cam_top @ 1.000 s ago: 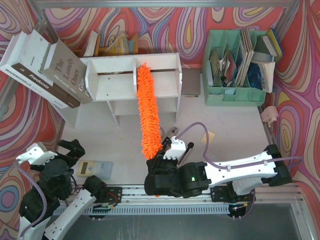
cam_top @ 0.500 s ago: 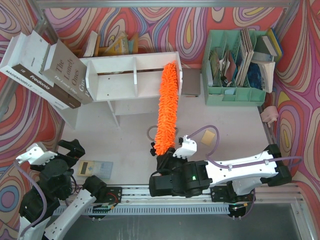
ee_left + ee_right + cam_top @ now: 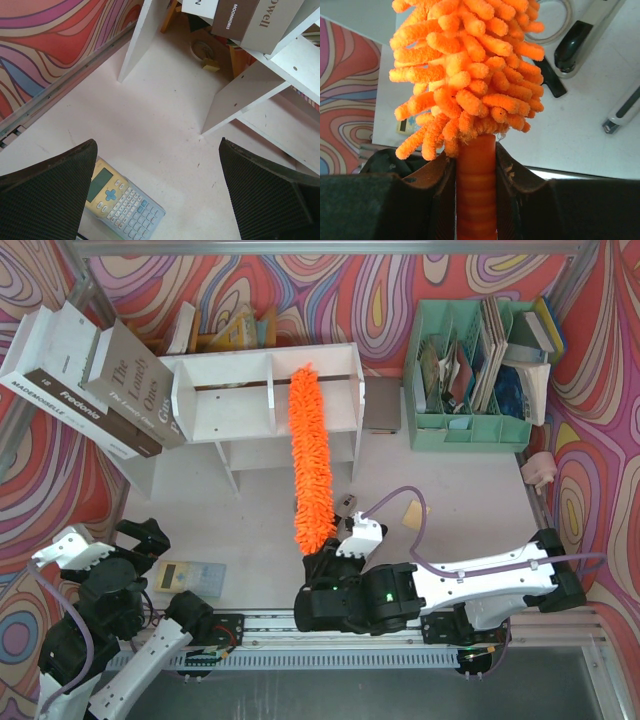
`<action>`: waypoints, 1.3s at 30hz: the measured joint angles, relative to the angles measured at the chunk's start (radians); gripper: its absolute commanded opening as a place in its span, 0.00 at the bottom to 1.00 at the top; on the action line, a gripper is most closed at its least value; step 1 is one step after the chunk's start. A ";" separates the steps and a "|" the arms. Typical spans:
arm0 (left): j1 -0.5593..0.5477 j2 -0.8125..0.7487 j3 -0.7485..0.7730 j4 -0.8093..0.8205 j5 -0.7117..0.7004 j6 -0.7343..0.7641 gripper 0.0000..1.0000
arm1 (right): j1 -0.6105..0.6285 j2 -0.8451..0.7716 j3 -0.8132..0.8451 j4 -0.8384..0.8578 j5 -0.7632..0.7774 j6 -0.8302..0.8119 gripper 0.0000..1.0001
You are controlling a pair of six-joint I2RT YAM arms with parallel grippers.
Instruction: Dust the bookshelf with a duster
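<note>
Apparently mid-task: right gripper [image 3: 476,165] clamped on the duster [image 3: 310,460] handle, its head lying across the bookshelf [image 3: 340,410], just right of the divider [image 3: 271,390]. Near left, the left gripper [image 3: 157,145] is fully open w/ nothing. Part left of divider prob. not yet done.

In the top view the duster [image 3: 310,455] reaches over the bookshelf [image 3: 215,400] and covers part of its right-hand compartment. Its handle is hidden at 6 o'clock under the right arm [image 3: 470,580]. The right wrist view crops the fluffy head at 12 o'clock and the handle at 6 o'clock, between the fingers of the right end effector [image 3: 476,165]. The black-and-silver tools [image 3: 580,42] run out of that picture between 1 and 3 o'clock. The left end effector [image 3: 157,145] shows only its two pads (everything behind them lies below the edge), and one pad covers the 9 o'clock side of the calculator [image 3: 125,197]. The titles on the books [image 3: 235,17] are cropped at 12 o'clock.
</note>
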 measured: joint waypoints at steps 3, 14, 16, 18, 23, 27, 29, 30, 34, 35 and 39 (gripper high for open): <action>0.000 0.000 0.000 0.000 0.000 0.000 0.98 | 0.002 -0.005 0.004 -0.079 0.010 0.069 0.00; 0.000 0.000 0.000 0.000 0.000 0.000 0.98 | 0.001 -0.026 0.045 -0.237 0.037 0.182 0.00; 0.000 0.000 0.000 0.000 0.000 0.000 0.98 | 0.000 -0.027 0.052 -0.241 0.044 0.182 0.00; 0.000 0.000 0.000 0.000 0.000 0.000 0.98 | 0.000 -0.030 0.058 -0.242 0.045 0.177 0.00; 0.000 0.000 0.000 0.000 0.000 0.000 0.98 | 0.000 -0.039 0.067 -0.231 0.045 0.149 0.00; 0.000 0.000 0.000 0.000 0.000 0.000 0.98 | -0.001 -0.050 0.067 -0.185 0.045 0.095 0.00; 0.000 0.000 0.000 0.000 0.000 0.000 0.98 | -0.001 -0.053 0.067 -0.145 0.045 0.051 0.00; 0.000 0.000 0.000 0.000 0.000 0.000 0.98 | -0.001 -0.054 0.067 -0.120 0.045 0.024 0.00; 0.000 0.000 0.000 0.000 0.000 0.000 0.98 | 0.000 -0.055 0.060 0.011 0.044 -0.101 0.00; 0.000 0.000 0.000 0.000 0.000 0.000 0.98 | 0.000 -0.056 0.055 0.045 0.043 -0.134 0.00; 0.000 0.000 0.000 0.000 0.000 0.000 0.98 | -0.001 -0.053 0.051 0.133 0.027 -0.224 0.00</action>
